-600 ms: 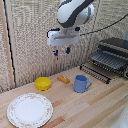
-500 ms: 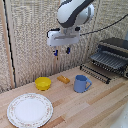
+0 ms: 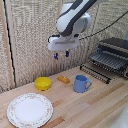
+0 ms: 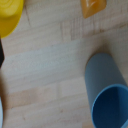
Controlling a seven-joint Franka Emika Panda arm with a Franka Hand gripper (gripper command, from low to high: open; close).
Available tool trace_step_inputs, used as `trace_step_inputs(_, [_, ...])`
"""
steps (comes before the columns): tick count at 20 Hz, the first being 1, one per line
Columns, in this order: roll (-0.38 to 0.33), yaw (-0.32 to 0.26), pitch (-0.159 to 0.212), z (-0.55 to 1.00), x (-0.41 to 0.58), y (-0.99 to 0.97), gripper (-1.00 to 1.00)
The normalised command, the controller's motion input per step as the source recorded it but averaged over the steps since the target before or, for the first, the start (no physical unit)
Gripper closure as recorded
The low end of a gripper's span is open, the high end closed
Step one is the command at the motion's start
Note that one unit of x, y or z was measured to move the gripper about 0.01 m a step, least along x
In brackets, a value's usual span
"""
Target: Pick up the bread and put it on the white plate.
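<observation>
On the wooden worktop (image 3: 100, 107) I see a yellow bowl (image 3: 43, 83), a blue mug (image 3: 81, 83) and a black wire rack (image 3: 109, 61) behind.

Light wood tabletop (image 3: 100, 107) w/ plank seams. White dish (image 3: 29, 109) near front edge, exterior view's left corner. Yellow bowl (image 3: 43, 83), loaf (image 3: 63, 79), blue mug (image 3: 81, 84) in a row near back edge. Black wire rack (image 3: 107, 65) at back corner, exterior view's right.
</observation>
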Motion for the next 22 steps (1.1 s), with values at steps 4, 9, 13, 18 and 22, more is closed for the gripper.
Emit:
trace_step_inputs(4, [-0.043,0.13,0.061,-0.31,0.299,-0.31,-1.0])
trace_step_inputs(9, [-0.052,0.195,0.104,-0.34,0.154,-0.24,-1.0])
trace_step_inputs(13, [-0.053,0.237,0.052,-0.35,0.216,-0.3,-1.0])
trace_step_inputs(18, [-0.055,0.224,0.013,-0.3,0.274,-0.29,-1.0])
trace_step_inputs(22, [-0.057,0.22,0.007,-0.26,0.337,-0.26,-1.0])
